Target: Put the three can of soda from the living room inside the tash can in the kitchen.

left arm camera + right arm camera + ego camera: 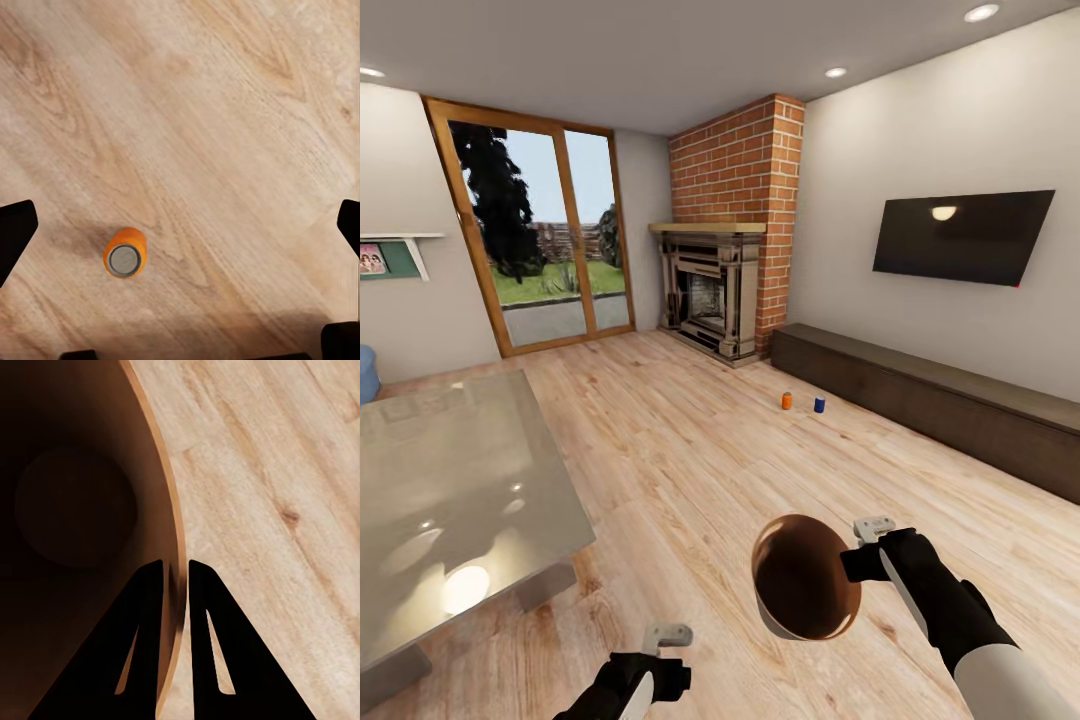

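Drop spread left fingers squarely over orange can at seven o'clock; right fingers pinching bin rim.

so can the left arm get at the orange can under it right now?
Probably yes. The orange can stands upright on bare floor between the open left gripper fingers, nothing around it.

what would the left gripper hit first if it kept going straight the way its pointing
Probably the bare wood floor. The open left gripper points down at it; the upright orange can sits off-centre toward one finger, so it might get clipped, depth unclear.
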Controlling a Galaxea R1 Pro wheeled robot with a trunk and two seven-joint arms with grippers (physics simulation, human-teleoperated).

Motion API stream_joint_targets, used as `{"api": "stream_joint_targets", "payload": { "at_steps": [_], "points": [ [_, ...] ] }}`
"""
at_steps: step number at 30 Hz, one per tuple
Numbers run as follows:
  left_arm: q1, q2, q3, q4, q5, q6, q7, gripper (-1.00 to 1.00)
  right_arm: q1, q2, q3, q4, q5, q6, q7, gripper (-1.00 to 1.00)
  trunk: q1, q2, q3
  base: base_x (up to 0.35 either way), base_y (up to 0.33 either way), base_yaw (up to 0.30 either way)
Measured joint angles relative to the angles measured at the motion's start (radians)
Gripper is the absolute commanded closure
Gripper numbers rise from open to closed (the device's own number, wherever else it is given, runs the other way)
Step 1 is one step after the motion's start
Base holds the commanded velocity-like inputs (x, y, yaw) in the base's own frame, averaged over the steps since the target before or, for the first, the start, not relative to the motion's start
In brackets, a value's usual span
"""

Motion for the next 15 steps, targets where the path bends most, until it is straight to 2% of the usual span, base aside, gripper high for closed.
{"api": "stream_joint_targets", "payload": {
  "at_steps": [5, 15],
  "points": [
    [-0.002, 0.0, 0.0, 0.006, 0.016, 0.0, 0.003, -1.0, 0.001, 0.002, 0.0, -0.001, -0.001, -0.001, 0.001, 1.0, 0.0, 0.0, 0.0, 0.0, 0.0, 0.0],
    [-0.003, 0.001, 0.0, 0.007, 0.022, -0.001, 0.003, -1.0, 0.001, 0.001, 0.003, 0.0, 0.003, -0.001, -0.001, 1.0, 0.0, 0.0, 0.0, 0.0, 0.0, 0.0]
  ]
}}
